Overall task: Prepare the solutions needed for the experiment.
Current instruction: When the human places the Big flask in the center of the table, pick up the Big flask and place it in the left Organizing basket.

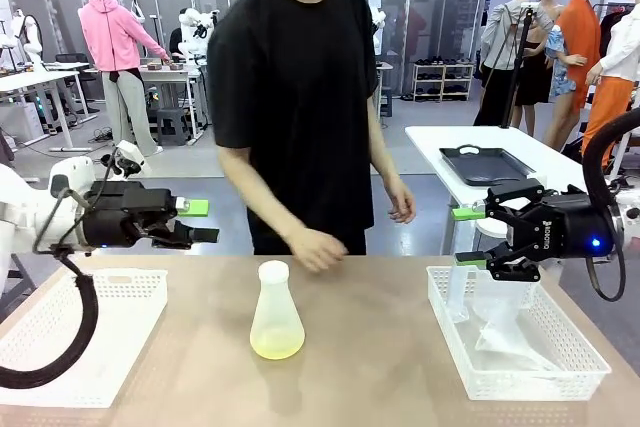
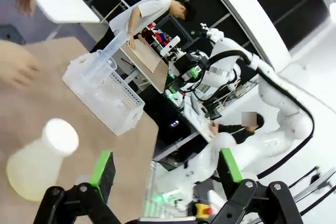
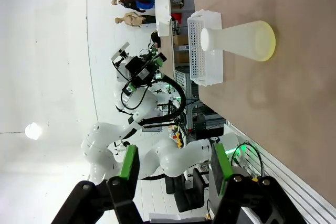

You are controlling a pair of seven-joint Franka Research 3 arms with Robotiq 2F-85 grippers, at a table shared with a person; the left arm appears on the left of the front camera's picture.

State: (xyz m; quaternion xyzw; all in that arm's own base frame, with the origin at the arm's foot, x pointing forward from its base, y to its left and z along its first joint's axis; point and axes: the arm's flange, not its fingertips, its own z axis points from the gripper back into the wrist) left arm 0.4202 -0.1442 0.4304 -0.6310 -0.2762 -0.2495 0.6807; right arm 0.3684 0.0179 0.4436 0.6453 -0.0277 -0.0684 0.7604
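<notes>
A frosted conical flask (image 1: 277, 307) with a white cap (image 1: 273, 270) stands upright mid-table. The pale yellow-green solution (image 1: 277, 345) tints its bottom. In the left wrist view the flask (image 2: 37, 163) sits low at the left; in the right wrist view the flask (image 3: 239, 40) appears sideways, its solution (image 3: 268, 41) at the base. My left gripper (image 1: 203, 221) hovers open above the table's left side, apart from the flask. My right gripper (image 1: 464, 236) hangs open over the right basket, holding nothing. The person's hand (image 1: 315, 247) is just behind the flask's cap.
A white basket (image 1: 60, 347) lies at the left front. Another white basket (image 1: 540, 372) at the right holds a clear measuring cylinder (image 1: 458, 292) and a plastic bag. Behind the table is a white table with a black tray (image 1: 485, 164).
</notes>
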